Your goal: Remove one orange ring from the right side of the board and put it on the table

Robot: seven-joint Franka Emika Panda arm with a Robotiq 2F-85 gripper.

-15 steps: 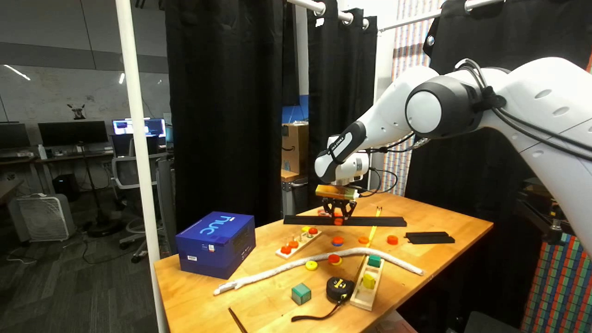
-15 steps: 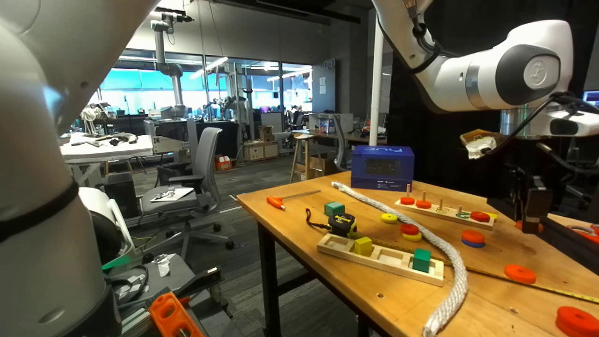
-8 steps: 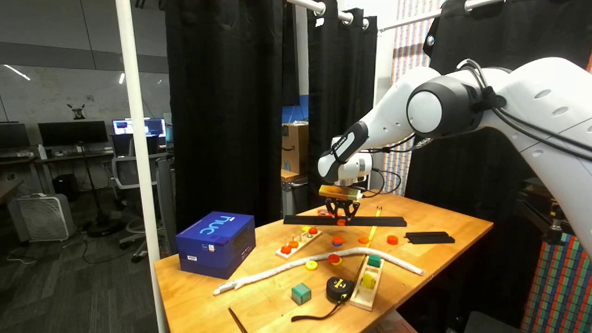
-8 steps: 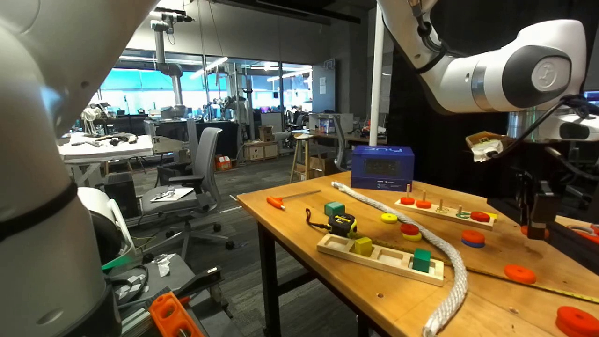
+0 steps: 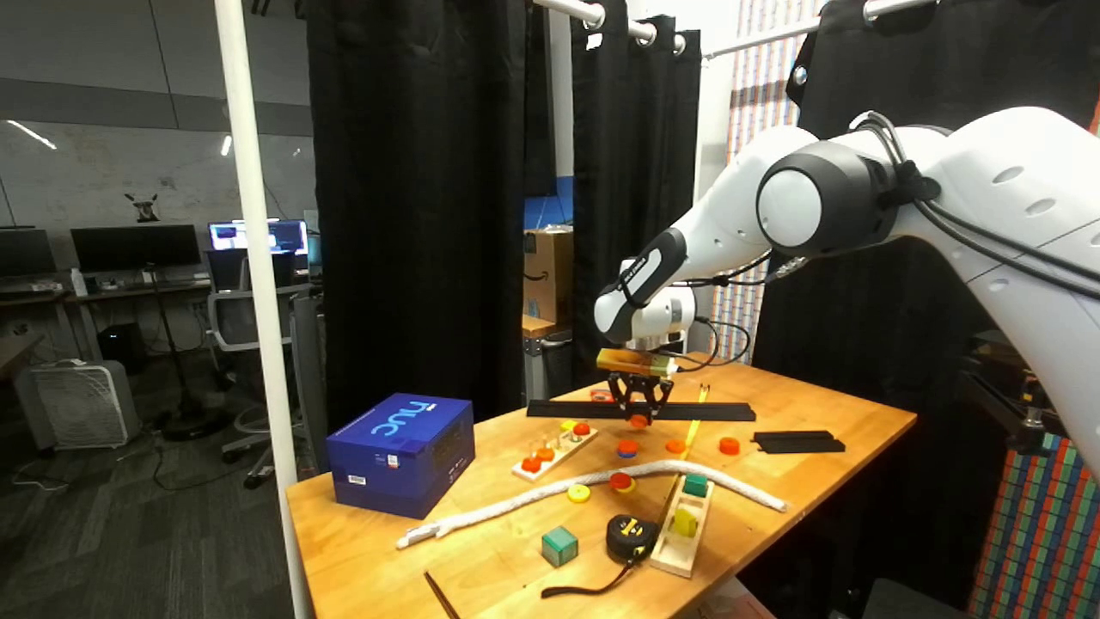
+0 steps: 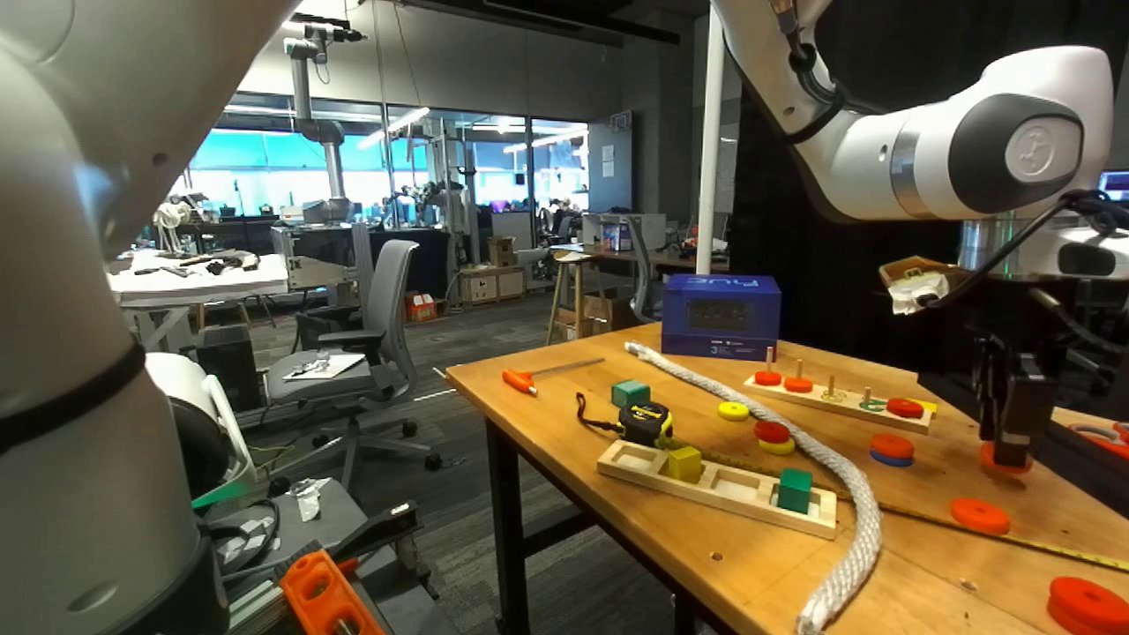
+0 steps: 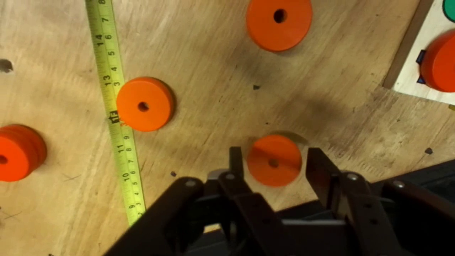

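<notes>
An orange ring (image 7: 270, 176) lies between the fingers of my open gripper (image 7: 274, 156) in the wrist view, with a gap on both sides. It is at or just above the bare table (image 6: 750, 564); which, I cannot tell. In both exterior views the gripper (image 6: 1007, 441) is low over the far part of the table, with the ring (image 5: 638, 421) just under its tips. A pale wooden peg rack (image 6: 829, 405) holds several orange rings; its end shows in the wrist view (image 7: 405, 85). No long orange-red strip board shows in view.
A stacked orange-and-blue ring pair (image 6: 892, 448), a single orange ring (image 7: 142, 113) by the tape strip (image 7: 124, 156) and a ring stack (image 7: 16, 163) are near. A black bar (image 5: 705, 412) lies behind the gripper. A white rope (image 5: 533, 495) and blue box (image 5: 404, 456) stand nearer.
My gripper has moved a little right and down in both exterior views, and the orange ring went with it. The ring now sits lower, at the tips, and the fingers are apart.
</notes>
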